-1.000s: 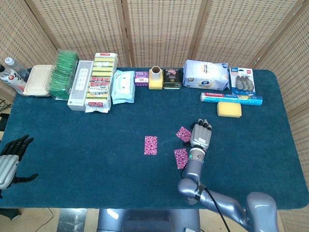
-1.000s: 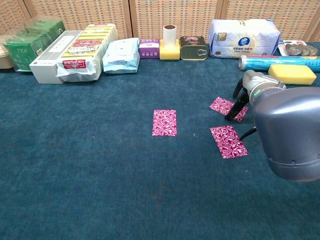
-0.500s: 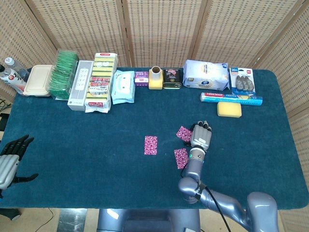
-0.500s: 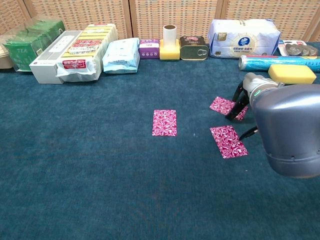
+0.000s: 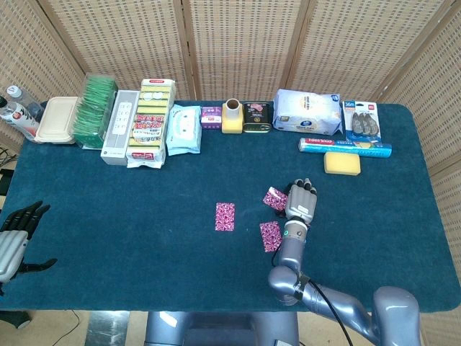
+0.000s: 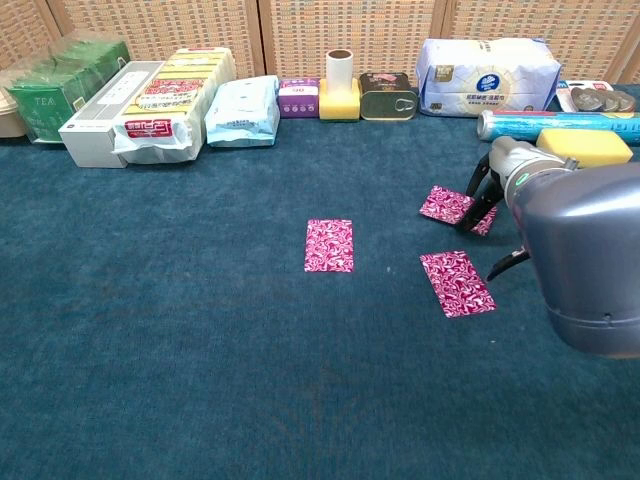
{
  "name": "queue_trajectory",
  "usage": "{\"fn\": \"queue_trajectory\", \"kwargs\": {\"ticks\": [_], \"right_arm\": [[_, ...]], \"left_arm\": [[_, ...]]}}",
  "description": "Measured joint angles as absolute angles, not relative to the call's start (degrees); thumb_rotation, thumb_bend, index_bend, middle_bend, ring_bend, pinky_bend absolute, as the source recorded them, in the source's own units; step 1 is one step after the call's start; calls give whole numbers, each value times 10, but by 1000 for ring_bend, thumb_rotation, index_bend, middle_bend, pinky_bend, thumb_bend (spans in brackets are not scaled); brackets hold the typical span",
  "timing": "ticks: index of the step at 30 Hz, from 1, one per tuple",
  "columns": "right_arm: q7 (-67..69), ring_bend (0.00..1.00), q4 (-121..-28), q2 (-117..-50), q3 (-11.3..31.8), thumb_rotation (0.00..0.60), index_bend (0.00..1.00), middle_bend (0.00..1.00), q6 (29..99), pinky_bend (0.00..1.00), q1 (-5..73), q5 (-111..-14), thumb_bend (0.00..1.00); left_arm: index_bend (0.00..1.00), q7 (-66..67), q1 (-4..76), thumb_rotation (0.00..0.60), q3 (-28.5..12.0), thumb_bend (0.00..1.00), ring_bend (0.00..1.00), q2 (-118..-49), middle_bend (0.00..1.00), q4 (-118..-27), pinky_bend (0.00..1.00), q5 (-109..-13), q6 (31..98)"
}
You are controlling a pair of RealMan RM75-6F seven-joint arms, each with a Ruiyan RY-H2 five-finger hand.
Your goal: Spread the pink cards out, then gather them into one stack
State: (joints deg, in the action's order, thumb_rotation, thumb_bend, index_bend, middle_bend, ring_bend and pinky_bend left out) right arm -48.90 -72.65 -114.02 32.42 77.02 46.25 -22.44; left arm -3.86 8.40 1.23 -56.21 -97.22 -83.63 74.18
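Three pink patterned cards lie apart on the blue cloth. One card (image 5: 225, 216) (image 6: 329, 245) is at the centre, a second (image 5: 270, 236) (image 6: 457, 283) lies nearer me to its right, and a third (image 5: 274, 198) (image 6: 447, 205) sits behind that one. My right hand (image 5: 300, 202) (image 6: 505, 175) rests over the third card's right end, its fingertips (image 6: 475, 212) touching it with the thumb beside them. My left hand (image 5: 14, 234) hangs over the table's left end, fingers spread and holding nothing.
Along the back edge stand a tea box (image 5: 95, 108), snack packs (image 5: 148, 122), a wipes pack (image 5: 184, 130), a yellow roll holder (image 5: 232, 115), a tin (image 5: 257, 117), a tissue bag (image 5: 308, 112), a foil roll (image 5: 346, 146) and a yellow sponge (image 5: 341, 163).
My right hand has barely moved, but the third card under its fingertips has moved a little back. The other two cards and the left hand have stayed put.
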Motion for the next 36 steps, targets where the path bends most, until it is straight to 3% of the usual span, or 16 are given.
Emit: {"fn": "queue_trajectory", "kwargs": {"ticks": [13,28,36], "right_arm": [[-501,59,-823,-1119,307,600,405,186,819,120,438,-221,266],[-528,60,-1009,-1049,223,600,409,190,831,120,394,-235,267],[-543,59,-1082,-982,179,600,409,188,774,120,392,-243,268]], "left_arm": [[0,-75,84,600,21,33,0,-552,0,-964,35,-863,746],[0,-80,84,600,26,33,0,-551,0,-959,35,-876,747],[0,-67,86,600,25,33,0,-554,0,-964,35,-868,743]]}}
